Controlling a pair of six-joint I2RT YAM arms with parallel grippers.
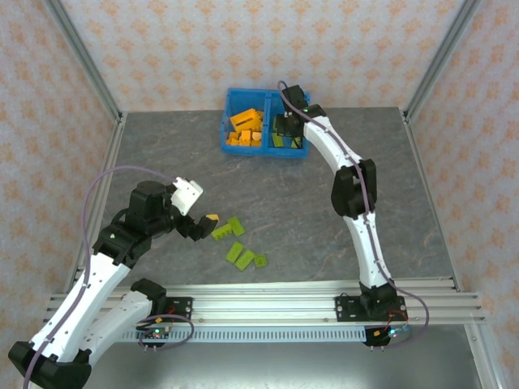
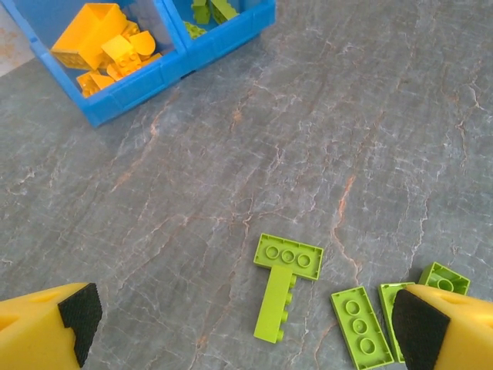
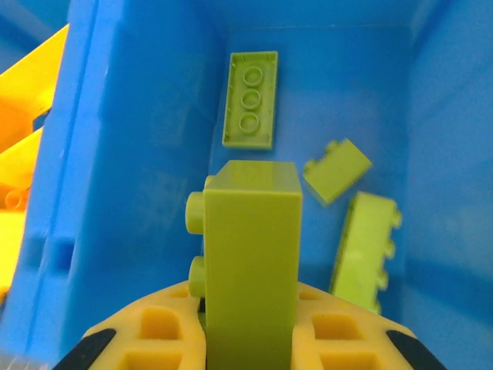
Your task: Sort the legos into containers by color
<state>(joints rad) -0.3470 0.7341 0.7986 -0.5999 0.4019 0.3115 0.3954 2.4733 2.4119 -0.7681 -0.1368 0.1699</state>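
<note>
The blue bin [image 1: 228, 123] stands at the table's far middle. Its left compartment [image 2: 115, 96] holds orange legos [image 1: 245, 128], among them the hollow square piece [image 2: 91, 31]. My right gripper [image 3: 250, 339] hangs over the right compartment [image 3: 139, 177], shut on an upright lime green brick [image 3: 250, 254]; three green bricks [image 3: 250, 99] lie on the floor below it. My left gripper [image 2: 246, 331] is open above the table. A T-shaped pair of green bricks [image 2: 286, 277] lies just ahead of its fingers, and flat green bricks [image 2: 358, 324] lie by the right pad [image 2: 420, 327].
More loose green bricks [image 1: 236, 253] rest on the grey table near the front, right of the left gripper [image 1: 204, 225]. Metal frame posts and patterned walls close in the table's sides and back. The right arm [image 1: 354, 190] reaches across the right half.
</note>
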